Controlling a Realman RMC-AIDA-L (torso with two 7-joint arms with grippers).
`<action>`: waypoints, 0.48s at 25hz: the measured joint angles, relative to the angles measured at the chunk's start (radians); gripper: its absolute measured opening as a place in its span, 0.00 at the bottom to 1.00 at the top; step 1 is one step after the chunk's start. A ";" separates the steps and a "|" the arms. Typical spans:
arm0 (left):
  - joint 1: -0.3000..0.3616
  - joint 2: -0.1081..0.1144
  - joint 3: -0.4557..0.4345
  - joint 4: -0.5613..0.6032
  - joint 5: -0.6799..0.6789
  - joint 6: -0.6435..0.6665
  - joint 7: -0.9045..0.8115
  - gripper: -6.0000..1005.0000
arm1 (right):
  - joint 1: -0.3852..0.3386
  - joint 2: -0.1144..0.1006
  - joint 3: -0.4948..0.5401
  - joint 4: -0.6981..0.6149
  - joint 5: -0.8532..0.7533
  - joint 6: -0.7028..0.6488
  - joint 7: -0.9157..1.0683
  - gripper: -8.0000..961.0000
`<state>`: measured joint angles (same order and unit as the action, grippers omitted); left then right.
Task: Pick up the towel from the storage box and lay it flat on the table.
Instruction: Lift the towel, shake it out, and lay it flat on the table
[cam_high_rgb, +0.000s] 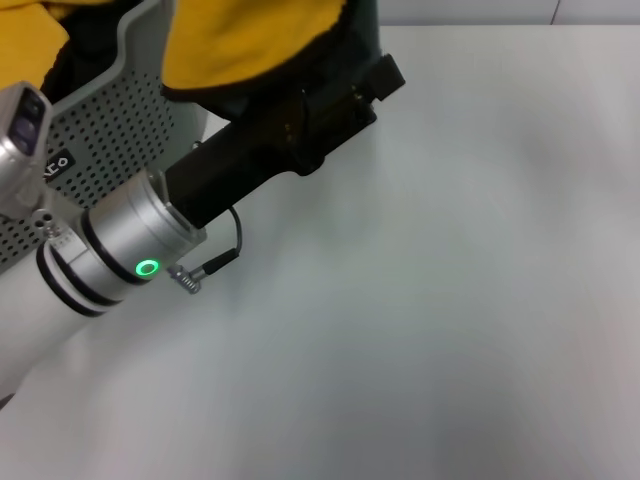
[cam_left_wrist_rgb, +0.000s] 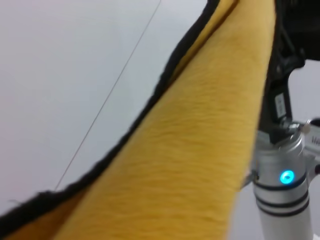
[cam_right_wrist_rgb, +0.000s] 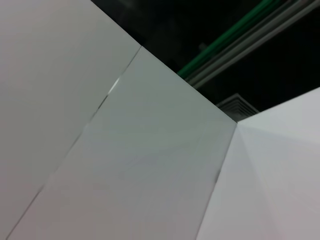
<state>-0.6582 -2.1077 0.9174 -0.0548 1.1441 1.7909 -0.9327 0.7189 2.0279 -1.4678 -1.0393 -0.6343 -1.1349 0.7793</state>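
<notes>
The towel (cam_high_rgb: 250, 40), yellow with a dark face and black edging, hangs in the air at the top of the head view, above the storage box (cam_high_rgb: 120, 130) and the table (cam_high_rgb: 450, 300). My left gripper (cam_high_rgb: 375, 72) reaches up from the lower left and is part open at the towel, with its fingertips hidden under the cloth. In the left wrist view the towel (cam_left_wrist_rgb: 190, 150) stretches across the picture in a yellow band, and the right gripper's black body (cam_left_wrist_rgb: 287, 45) rises beside it. My right gripper is out of the head view.
The box stands at the table's left edge, its black label (cam_high_rgb: 55, 165) facing me. Another bunched yellow cloth (cam_high_rgb: 25, 40) lies in it. The white tabletop spreads to the right and front. The right wrist view shows only walls and ceiling.
</notes>
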 joint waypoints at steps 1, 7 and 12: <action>0.004 0.000 0.000 0.000 -0.002 0.009 0.000 0.64 | 0.000 0.000 0.000 0.006 0.000 0.002 -0.007 0.02; 0.022 0.000 -0.007 0.007 -0.010 0.038 0.000 0.64 | -0.002 0.000 0.006 0.028 0.010 0.003 -0.017 0.02; 0.022 0.000 -0.021 0.002 -0.011 0.010 0.000 0.64 | 0.013 0.000 0.003 0.016 0.045 0.003 -0.036 0.02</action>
<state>-0.6365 -2.1077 0.8962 -0.0529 1.1333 1.8014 -0.9323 0.7319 2.0279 -1.4645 -1.0237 -0.5898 -1.1318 0.7428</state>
